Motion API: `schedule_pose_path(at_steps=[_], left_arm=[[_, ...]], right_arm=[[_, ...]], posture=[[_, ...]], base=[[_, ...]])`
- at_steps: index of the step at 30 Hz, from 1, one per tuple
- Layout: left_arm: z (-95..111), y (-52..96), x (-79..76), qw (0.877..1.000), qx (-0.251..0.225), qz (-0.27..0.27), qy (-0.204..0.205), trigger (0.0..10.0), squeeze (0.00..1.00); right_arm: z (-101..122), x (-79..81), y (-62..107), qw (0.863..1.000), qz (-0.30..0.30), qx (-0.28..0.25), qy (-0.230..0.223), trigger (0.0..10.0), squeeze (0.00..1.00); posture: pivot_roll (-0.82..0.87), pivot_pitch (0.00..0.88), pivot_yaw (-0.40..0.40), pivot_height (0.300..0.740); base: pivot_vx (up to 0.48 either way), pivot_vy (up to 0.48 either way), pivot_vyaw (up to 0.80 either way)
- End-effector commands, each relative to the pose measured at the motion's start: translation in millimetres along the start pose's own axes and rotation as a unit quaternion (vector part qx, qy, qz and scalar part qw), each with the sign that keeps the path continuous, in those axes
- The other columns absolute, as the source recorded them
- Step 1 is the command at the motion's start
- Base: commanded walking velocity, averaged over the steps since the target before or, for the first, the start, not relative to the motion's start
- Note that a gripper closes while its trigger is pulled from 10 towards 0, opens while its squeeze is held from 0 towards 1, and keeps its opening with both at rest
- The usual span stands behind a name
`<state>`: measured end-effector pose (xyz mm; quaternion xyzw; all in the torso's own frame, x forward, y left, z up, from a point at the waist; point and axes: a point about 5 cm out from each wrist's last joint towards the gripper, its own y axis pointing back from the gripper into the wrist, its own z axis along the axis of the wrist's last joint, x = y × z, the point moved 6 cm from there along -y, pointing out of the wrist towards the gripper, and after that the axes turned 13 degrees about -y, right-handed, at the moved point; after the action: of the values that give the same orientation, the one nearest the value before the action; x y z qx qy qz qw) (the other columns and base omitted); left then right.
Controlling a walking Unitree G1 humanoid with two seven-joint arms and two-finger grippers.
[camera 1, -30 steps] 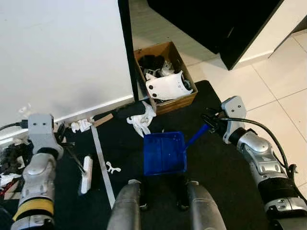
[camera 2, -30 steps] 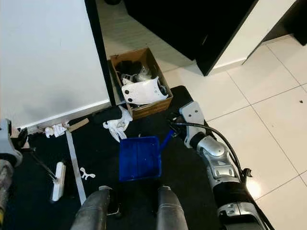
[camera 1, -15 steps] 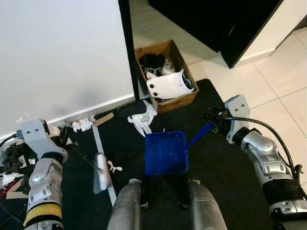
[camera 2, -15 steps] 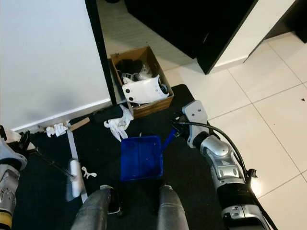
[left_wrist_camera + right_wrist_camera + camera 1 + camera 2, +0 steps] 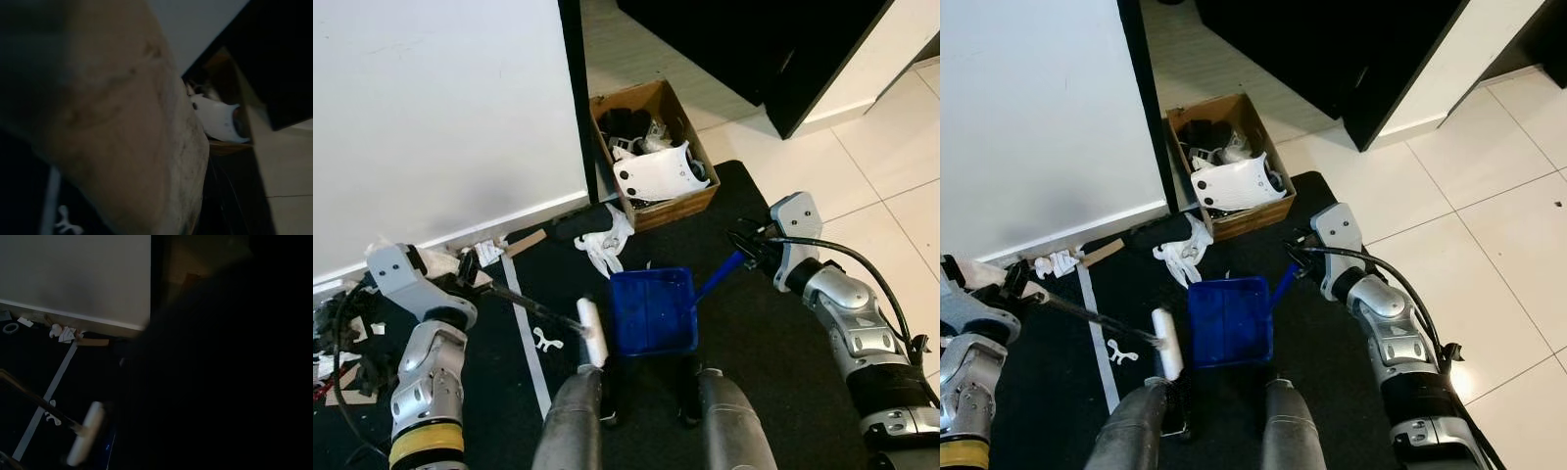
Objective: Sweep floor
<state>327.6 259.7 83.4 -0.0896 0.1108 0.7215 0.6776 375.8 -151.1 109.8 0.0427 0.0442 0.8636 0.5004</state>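
The left hand (image 5: 468, 269) grips a thin black-handled white brush (image 5: 592, 331) just left of the blue plastic dustpan (image 5: 652, 311), whose handle the right hand (image 5: 751, 251) grips

blue dustpan (image 5: 651, 311), white brush head (image 5: 592, 330), black mat (image 5: 773, 343)

We find no readable text, label, brand or number anywhere around the cardboard box (image 5: 653, 155); its contents and the scraps nearby show no lettering we can make out.
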Motion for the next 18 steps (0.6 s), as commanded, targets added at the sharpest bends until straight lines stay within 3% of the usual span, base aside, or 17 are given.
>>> schedule_pose_path(at_steps=[1, 4, 12, 13, 17, 18], left_arm=[[-11.2, 1.2, -18.9, 0.998, 0.009, -0.032, 0.058, 10.0, 0.00], [0.4, -0.9, -24.5, 0.997, -0.003, -0.039, 0.065, 10.0, 0.00], [19.3, -1.1, -21.0, 0.996, -0.024, -0.040, 0.078, 10.0, 0.00], [29.7, 1.5, -15.8, 0.997, -0.033, -0.038, 0.056, 10.0, 0.00], [38.2, 4.6, -6.2, 0.999, -0.038, -0.029, 0.020, 10.0, 0.00], [50.0, 10.2, 14.3, 0.999, -0.044, 0.002, -0.020, 10.0, 0.00]], right_arm=[[-5.4, -0.3, 2.7, 1.000, -0.003, 0.005, -0.014, 10.0, 0.00], [-5.4, 0.0, 1.9, 1.000, -0.004, 0.004, -0.015, 10.0, 0.00], [-5.5, 0.1, 1.4, 1.000, -0.005, 0.003, -0.017, 10.0, 0.00], [-5.5, 0.0, 1.5, 1.000, -0.005, 0.002, -0.017, 10.0, 0.00], [-5.5, 0.2, 1.6, 1.000, -0.005, 0.002, -0.017, 10.0, 0.00], [-5.9, 0.5, 1.7, 1.000, -0.006, 0.001, -0.018, 10.0, 0.00]], posture=[[-0.09, 0.344, -0.057, 0.740], [-0.09, 0.342, -0.055, 0.740], [-0.08, 0.339, -0.053, 0.740], [-0.08, 0.340, -0.051, 0.740], [-0.08, 0.341, -0.047, 0.740], [-0.07, 0.345, -0.043, 0.740]], base=[[0.000, 0.000, 0.00], [0.000, 0.000, 0.00], [0.000, 0.000, 0.00], [0.000, 0.000, 0.00], [0.000, 0.000, 0.00], [0.000, 0.000, 0.00]])
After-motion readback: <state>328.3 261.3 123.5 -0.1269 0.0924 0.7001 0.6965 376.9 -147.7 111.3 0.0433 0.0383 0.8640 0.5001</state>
